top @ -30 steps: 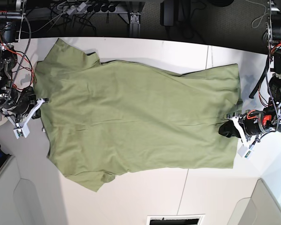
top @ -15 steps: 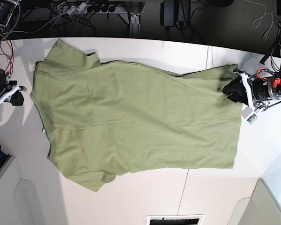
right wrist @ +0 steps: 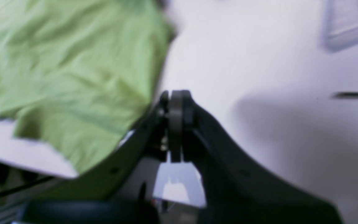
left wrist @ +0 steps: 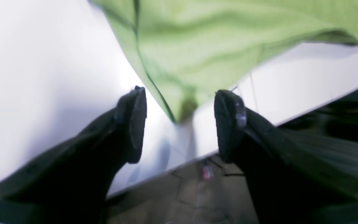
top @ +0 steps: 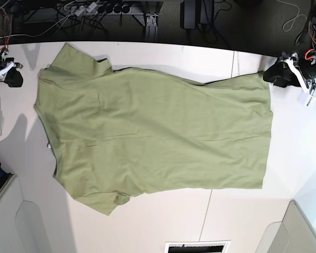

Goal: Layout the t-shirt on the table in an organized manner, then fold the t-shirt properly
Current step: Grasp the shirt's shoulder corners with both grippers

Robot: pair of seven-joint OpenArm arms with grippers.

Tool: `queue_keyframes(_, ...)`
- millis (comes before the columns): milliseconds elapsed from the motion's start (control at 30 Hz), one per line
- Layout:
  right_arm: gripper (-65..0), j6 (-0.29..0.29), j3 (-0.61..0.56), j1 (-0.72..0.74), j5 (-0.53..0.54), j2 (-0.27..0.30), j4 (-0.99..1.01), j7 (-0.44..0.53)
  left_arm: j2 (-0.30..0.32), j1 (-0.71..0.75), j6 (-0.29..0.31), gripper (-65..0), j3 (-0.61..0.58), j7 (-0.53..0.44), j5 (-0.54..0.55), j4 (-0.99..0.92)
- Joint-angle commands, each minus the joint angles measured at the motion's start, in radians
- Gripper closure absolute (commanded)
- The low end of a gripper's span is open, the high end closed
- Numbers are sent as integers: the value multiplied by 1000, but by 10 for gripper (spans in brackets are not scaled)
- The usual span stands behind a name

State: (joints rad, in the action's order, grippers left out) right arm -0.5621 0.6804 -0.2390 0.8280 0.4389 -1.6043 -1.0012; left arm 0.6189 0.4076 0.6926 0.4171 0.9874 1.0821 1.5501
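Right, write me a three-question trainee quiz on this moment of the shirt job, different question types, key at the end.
1. True or false: the left pincer is clamped on the t-shirt.
2. Multiple choice: where does the right pincer sit relative to the t-shirt? A) on the middle of the cloth B) off the cloth, beside its edge C) under the cloth
3. Fill in: the t-shirt lies spread on the white ___.

Key:
1. False. Its fingers stand apart, with a corner of the hem showing between them, ungripped.
2. B. It is shut and empty.
3. table
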Motion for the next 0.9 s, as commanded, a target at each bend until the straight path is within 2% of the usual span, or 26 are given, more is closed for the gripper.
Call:
queue_keyframes(0,0,-11,10,-4,21,23,-17,12,6,-2,6,-374,17,-19,26,13)
queue_keyframes(133,0,-11,10,-32,54,23,-17,-28,-51,-3,6,-374,21,-26,11,7)
queue_keyframes(267,0,-12,8,-42,98,7,-17,-81,-71,-5,6,-374,21,-44,-26,5)
queue_keyframes(367,-131,-12,8,-42,100,-19,-17,-81,-71,-5,6,-374,21,-49,-41,5)
queue_keyframes(433,-168,-12,5,-42,99,-37,-17,-81,-70,-6,6,-374,21,-49,-56,5)
queue_keyframes(700,-183,-12,-7,-41,76,-85,-17,-81,-55,-5,6,-374,31,-48,-45,6)
queue_keyframes(867,-189,-12,-13,-42,74,-93,-17,-89,-54,-5,6,-374,113,-48,-14,6)
